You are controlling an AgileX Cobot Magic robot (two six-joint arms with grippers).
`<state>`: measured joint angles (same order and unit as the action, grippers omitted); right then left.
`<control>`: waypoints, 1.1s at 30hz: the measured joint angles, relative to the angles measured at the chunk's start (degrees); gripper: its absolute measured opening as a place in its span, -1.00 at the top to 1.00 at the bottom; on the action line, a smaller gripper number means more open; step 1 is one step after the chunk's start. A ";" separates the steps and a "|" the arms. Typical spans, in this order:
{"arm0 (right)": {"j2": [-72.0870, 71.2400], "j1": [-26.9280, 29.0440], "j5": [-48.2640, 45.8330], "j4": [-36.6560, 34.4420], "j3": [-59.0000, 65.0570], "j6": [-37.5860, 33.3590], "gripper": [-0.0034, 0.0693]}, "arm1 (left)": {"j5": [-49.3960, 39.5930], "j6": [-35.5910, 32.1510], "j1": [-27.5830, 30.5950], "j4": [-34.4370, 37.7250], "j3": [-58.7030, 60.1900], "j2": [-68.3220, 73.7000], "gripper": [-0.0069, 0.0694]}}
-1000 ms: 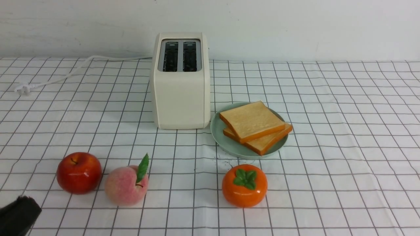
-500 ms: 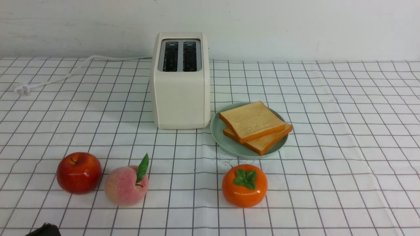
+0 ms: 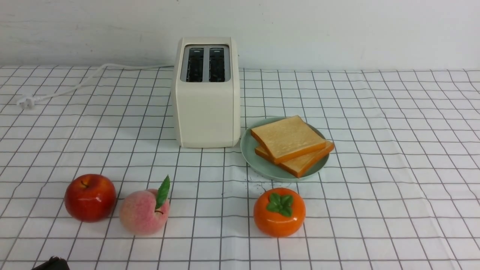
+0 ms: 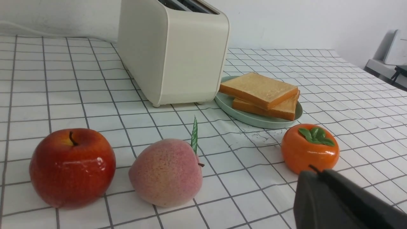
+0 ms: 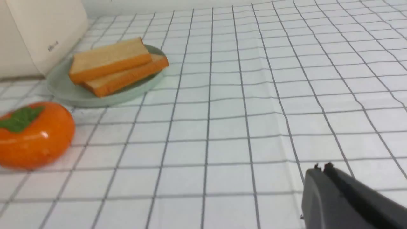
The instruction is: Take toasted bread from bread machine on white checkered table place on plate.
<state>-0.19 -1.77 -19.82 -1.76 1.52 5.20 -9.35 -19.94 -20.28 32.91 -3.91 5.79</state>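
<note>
Two slices of toasted bread (image 3: pixel 288 138) lie stacked on the pale green plate (image 3: pixel 258 165), right of the cream bread machine (image 3: pixel 206 108), whose two slots show dark. All stand on the white checkered table (image 3: pixel 393 168). My left gripper (image 4: pixel 318 173) is shut and holds nothing, low at the table's near left; only a dark tip (image 3: pixel 50 263) shows in the front view. My right gripper (image 5: pixel 321 168) is shut and empty, low over the cloth, well to the right of the plate (image 5: pixel 63 90) and toasted bread (image 5: pixel 109 60). It is outside the front view.
A red apple (image 3: pixel 90 197), a pink peach (image 3: pixel 144 212) and an orange persimmon (image 3: pixel 279 212) sit in a row near the front. The toaster's white cord (image 3: pixel 75 88) and plug lie at the back left. A white wall stands behind the table.
My left gripper has sunk lower, toward the bottom edge of the front view, leaving only its tip in sight. The toast, plate and fruit have not moved.
</note>
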 joint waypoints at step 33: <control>-0.39 0.00 -2.15 1.16 -0.45 2.41 0.91 | 1.25 0.00 0.00 -0.05 0.10 0.00 0.82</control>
<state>-0.58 -1.77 -21.97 -0.61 1.06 7.60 -8.10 -19.94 -20.28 32.86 -3.81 5.79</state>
